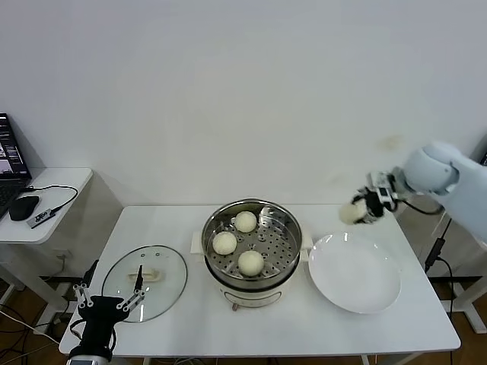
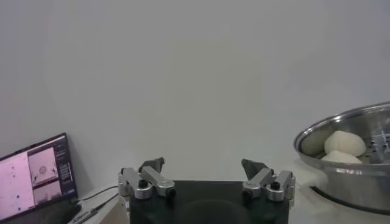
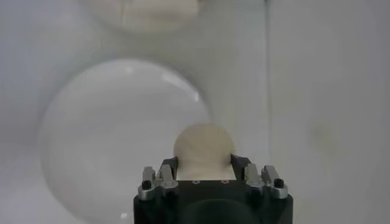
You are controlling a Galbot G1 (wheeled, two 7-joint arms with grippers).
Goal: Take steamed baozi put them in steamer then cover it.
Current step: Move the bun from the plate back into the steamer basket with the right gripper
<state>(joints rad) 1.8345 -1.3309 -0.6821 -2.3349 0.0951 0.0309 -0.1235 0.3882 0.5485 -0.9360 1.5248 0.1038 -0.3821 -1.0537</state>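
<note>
The steel steamer [image 1: 283, 222] stands mid-table on its cream base and holds three baozi [image 1: 245, 221] [image 1: 224, 242] [image 1: 250, 262] on the perforated tray. My right gripper [image 1: 358, 211] is shut on the fourth baozi [image 3: 203, 148] and holds it in the air above the far right of the white plate [image 1: 354, 275]. The glass cover [image 1: 144, 281] lies flat on the table left of the steamer. My left gripper [image 1: 108, 303] is open and empty at the table's near left edge, by the cover. The left wrist view shows the steamer [image 2: 353, 173] with two baozi.
A side table [image 1: 53, 182] at the far left carries a laptop [image 1: 11, 156], a mouse [image 1: 24, 207] and cables. The white plate, empty, lies right of the steamer and shows in the right wrist view [image 3: 116, 140].
</note>
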